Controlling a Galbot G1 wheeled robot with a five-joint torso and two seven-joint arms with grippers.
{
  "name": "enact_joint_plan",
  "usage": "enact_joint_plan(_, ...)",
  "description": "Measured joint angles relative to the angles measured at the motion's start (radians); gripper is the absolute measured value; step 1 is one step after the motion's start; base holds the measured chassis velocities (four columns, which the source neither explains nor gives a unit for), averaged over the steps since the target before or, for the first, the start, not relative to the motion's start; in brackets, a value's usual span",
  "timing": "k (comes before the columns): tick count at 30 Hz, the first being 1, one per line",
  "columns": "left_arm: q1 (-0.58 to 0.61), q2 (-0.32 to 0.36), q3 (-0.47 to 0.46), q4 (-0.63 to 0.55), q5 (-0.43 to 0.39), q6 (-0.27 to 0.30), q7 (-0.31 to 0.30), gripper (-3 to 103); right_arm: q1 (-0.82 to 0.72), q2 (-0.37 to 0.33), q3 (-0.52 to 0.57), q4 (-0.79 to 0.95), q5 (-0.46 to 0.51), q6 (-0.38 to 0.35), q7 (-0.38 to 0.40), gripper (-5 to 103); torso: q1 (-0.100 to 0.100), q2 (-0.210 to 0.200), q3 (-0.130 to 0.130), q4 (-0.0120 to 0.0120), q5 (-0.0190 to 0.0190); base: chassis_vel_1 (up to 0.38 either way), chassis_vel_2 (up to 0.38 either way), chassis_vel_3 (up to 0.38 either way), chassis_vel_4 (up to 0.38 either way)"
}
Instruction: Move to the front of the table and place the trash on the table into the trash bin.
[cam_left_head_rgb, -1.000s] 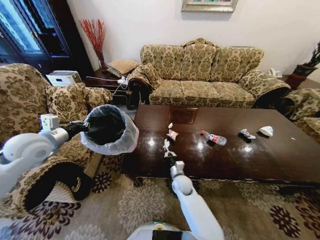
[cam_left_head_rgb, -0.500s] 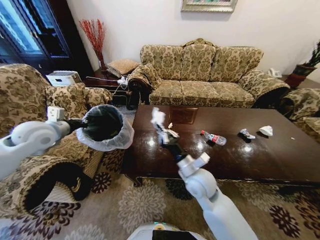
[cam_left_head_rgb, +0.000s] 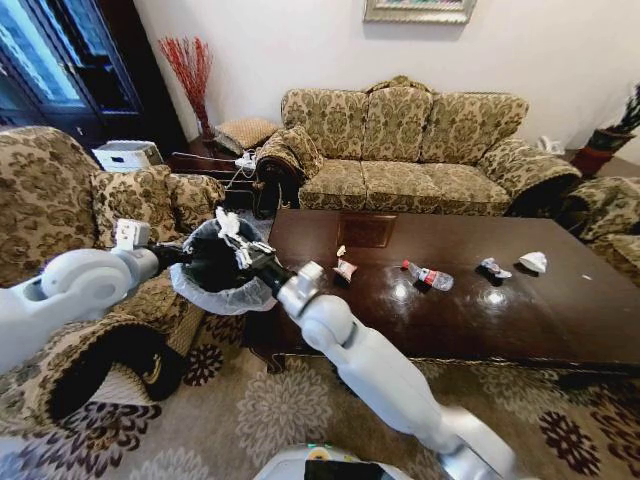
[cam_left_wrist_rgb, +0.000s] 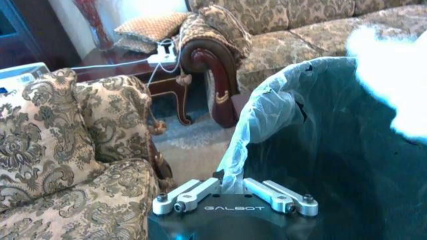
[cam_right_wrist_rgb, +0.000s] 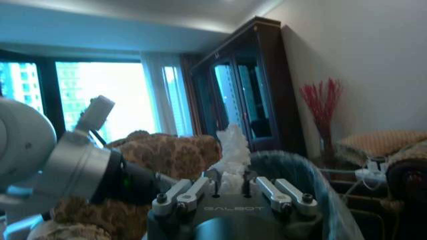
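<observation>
There is a snack wrapper on the table (cam_left_head_rgb: 520, 330) nearest the bin (cam_left_head_rgb: 215, 290), then two paper wads far from it. One bottle (cam_left_head_rgb: 428, 276) lies between them. One wad (cam_left_head_rgb: 229, 224) is over the bin.

Head view looks forward and down from high across the table (cam_left_head_rgb: 500, 330) toward the sofa (cam_left_head_rgb: 420, 150) at 12 o'clock. Both wrist views sit close behind their fingers, sharing the trash bin (cam_left_wrist_rgb: 320, 150) at 10 o'clock.
</observation>
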Motion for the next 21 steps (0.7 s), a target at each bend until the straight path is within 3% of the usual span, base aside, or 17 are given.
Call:
enact_joint_plan(4, -0.001, -0.022, -0.002, -0.004, 0.0, -0.009, -0.005, 0, -0.024, -0.014, -0.002, 0.011, -0.009, -0.006, -0.008, 33, 0.0, 0.0, 0.0, -0.0001, 0.0001, 0.0, 0.0, 0.0, 0.0)
enact_joint_plan(10, 0.003, -0.038, -0.001, -0.011, 0.01, -0.021, -0.001, 0, -0.038, -0.017, 0.008, 0.01, -0.029, 0.029, -0.035, 60, 0.0, 0.0, 0.0, -0.0001, 0.0, 0.0, 0.0, 0.0, 0.0)
enact_joint_plan(11, 0.003, -0.038, -0.001, -0.011, 0.01, -0.021, -0.001, 0, -0.038, -0.017, 0.008, 0.01, -0.029, 0.029, -0.035, 60, 0.0, 0.0, 0.0, -0.0001, 0.0, 0.0, 0.0, 0.0, 0.0)
enact_joint_plan(14, 0.001, -0.037, -0.002, -0.026, 0.009, -0.022, 0.0, 0, -0.043, -0.014, 0.009, 0.003, -0.038, 0.082, -0.049, 77, 0.0, 0.0, 0.0, -0.0001, 0.0001, 0.0, 0.0, 0.0, 0.0)
enact_joint_plan(16, 0.001, -0.039, -0.003, -0.029, 0.009, -0.022, 0.0, 0, -0.047, -0.014, 0.011, 0.005, -0.037, 0.104, -0.052, 77, 0.0, 0.0, 0.0, -0.0001, 0.0001, 0.0, 0.0, 0.0, 0.0)
enact_joint_plan(17, 0.001, -0.042, -0.003, -0.031, 0.009, -0.022, 0.0, 0, -0.055, -0.014, 0.019, 0.016, -0.037, 0.135, -0.053, 82, 0.0, 0.0, 0.0, -0.0001, 0.0001, 0.0, 0.0, 0.0, 0.0)
enact_joint_plan(19, 0.003, -0.052, -0.004, -0.024, 0.01, -0.019, -0.001, 0, -0.087, -0.025, 0.061, 0.062, -0.05, 0.166, -0.05, 92, 0.0, 0.0, 0.0, 0.0, 0.0002, 0.0, 0.0, 0.0, 0.0)
enact_joint_plan(20, 0.003, -0.052, -0.004, -0.024, 0.01, -0.019, -0.001, 0, -0.087, -0.025, 0.061, 0.062, -0.05, 0.166, -0.05, 92, 0.0, 0.0, 0.0, 0.0, 0.0002, 0.0, 0.0, 0.0, 0.0)
enact_joint_plan(21, 0.005, -0.063, -0.004, -0.011, 0.012, -0.018, -0.002, 0, -0.131, -0.051, 0.119, 0.102, -0.073, 0.176, -0.053, 97, 0.0, 0.0, 0.0, 0.0001, 0.0001, 0.0, 0.0, 0.0, 0.0)
